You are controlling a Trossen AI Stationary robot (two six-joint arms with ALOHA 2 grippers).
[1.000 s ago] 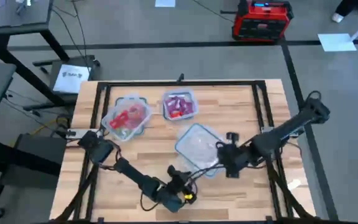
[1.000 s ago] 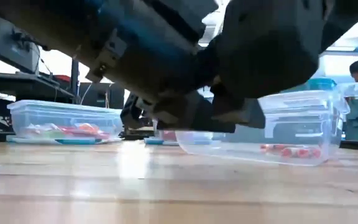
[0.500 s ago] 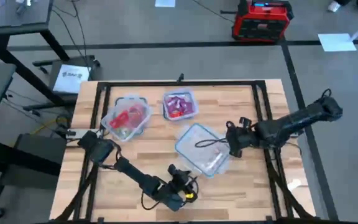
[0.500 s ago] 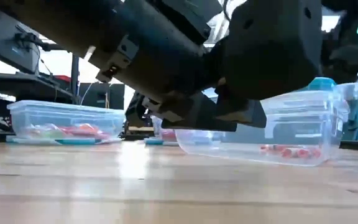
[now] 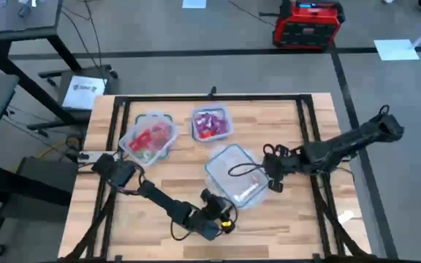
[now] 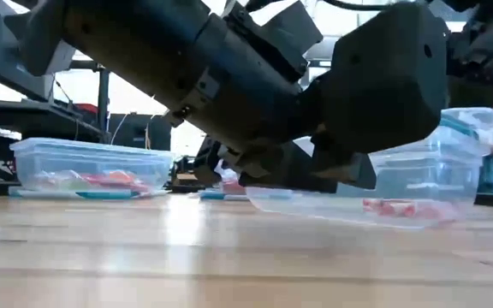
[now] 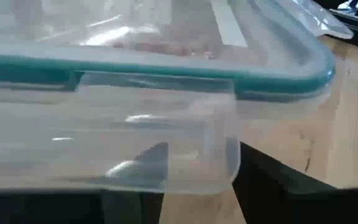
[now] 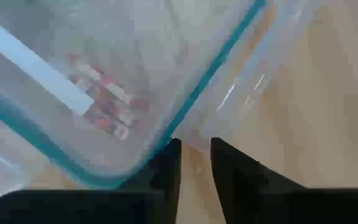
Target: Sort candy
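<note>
A clear tub (image 5: 234,174) with a teal rim lies at the table's middle. A few red candy pieces (image 8: 104,107) lie in it; they also show in the low view (image 6: 396,206). My left gripper (image 5: 218,210) is open at the tub's near edge, and the tub's clear latch flap (image 7: 160,137) stands between its fingers. My right gripper (image 5: 272,172) is at the tub's right edge, its fingers almost together (image 8: 195,163). Two more tubs rest at the far left: one with red candy (image 5: 149,137), one with purple and red candy (image 5: 210,123). My left gripper comes level at the tub from the table's near side. One finger (image 7: 146,163) shows through the clear latch flap and the other (image 7: 272,190) stands beside it. I cannot tell whether either touches the flap. My right gripper is at the tub's right edge without pinching it; the teal rim runs down to the left of its two fingers, and wood shows between them. The fingers come from the table's right, slanting down. The tub's bottom rests on the table.
The left arm (image 5: 152,193) lies low across the near left of the table. The right arm (image 5: 342,146) reaches in from the right edge. A cable (image 5: 243,168) loops over the middle tub. Bare wood lies along the far right and the near edge.
My right gripper has gone from the tub's near right corner toward the far and right edges, then settled at the tub's right edge. My left gripper has gone a little toward the tub and tipped.
</note>
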